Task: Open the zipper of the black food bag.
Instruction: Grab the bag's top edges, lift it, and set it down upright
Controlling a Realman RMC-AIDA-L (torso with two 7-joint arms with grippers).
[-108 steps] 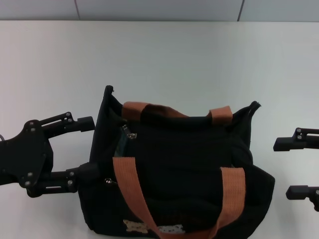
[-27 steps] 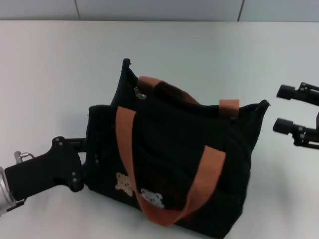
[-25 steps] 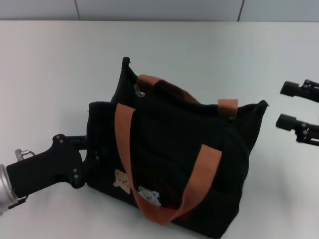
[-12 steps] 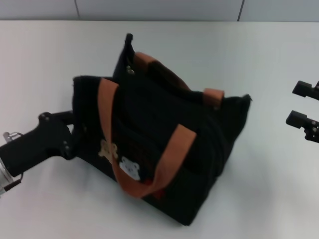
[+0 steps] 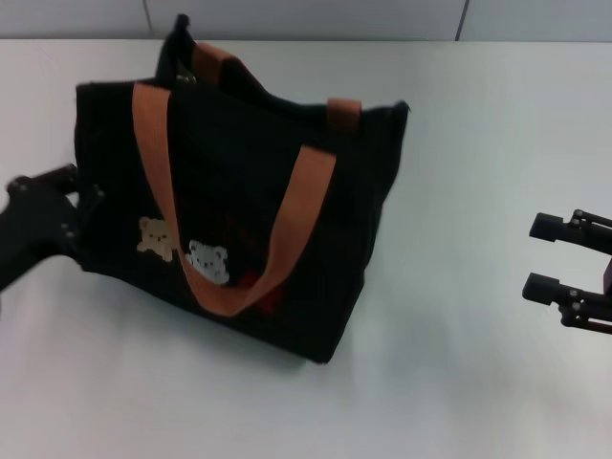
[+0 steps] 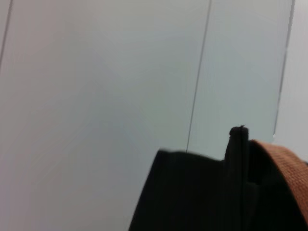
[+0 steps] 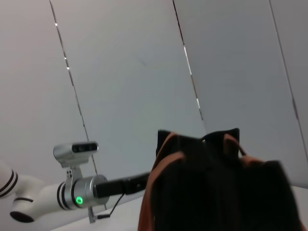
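Observation:
The black food bag [image 5: 239,191] stands tilted at the table's far left, its side with orange-brown handles [image 5: 296,215] and bear patches [image 5: 182,251] facing me. My left gripper [image 5: 76,206] is at the bag's left end, shut on the fabric, its fingertips hidden by the bag. The zipper runs along the top edge and is mostly hidden; a small silver pull [image 5: 188,76] shows near the far left corner. My right gripper [image 5: 537,256] hovers open far to the right, well apart from the bag. The bag's end [image 6: 202,192] shows at the lower right of the left wrist view, and the bag [image 7: 226,192] also shows in the right wrist view.
The white table [image 5: 459,382] stretches from the bag to the right gripper and to the front edge. A grey panelled wall [image 5: 306,17] runs behind the table, close to the bag's top. The left arm [image 7: 72,195] shows in the right wrist view.
The left gripper has carried the bag to the left and toward the far edge, turning it. The right gripper has drifted slightly nearer and stays open.

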